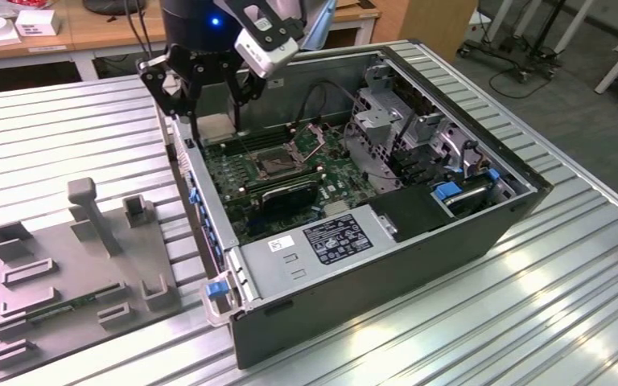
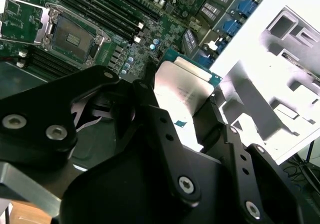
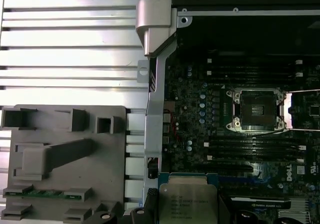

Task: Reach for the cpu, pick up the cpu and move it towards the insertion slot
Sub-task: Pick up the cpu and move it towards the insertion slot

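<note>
overhead, jaws grip the cpu [image 2: 182, 87] beside the insertion slot [image 3: 256, 109].

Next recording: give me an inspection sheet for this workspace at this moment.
Surface: ribbed metal table carrying an open computer case.
Job's things: cpu held above the green board; insertion slot open, empty.
Clutter: grey fixture tray with a green memory stick.
Grippers: hand shut on the cpu.
Cables: dark wires inside the case.
Surroundings: wooden desk, rolling stands.
</note>
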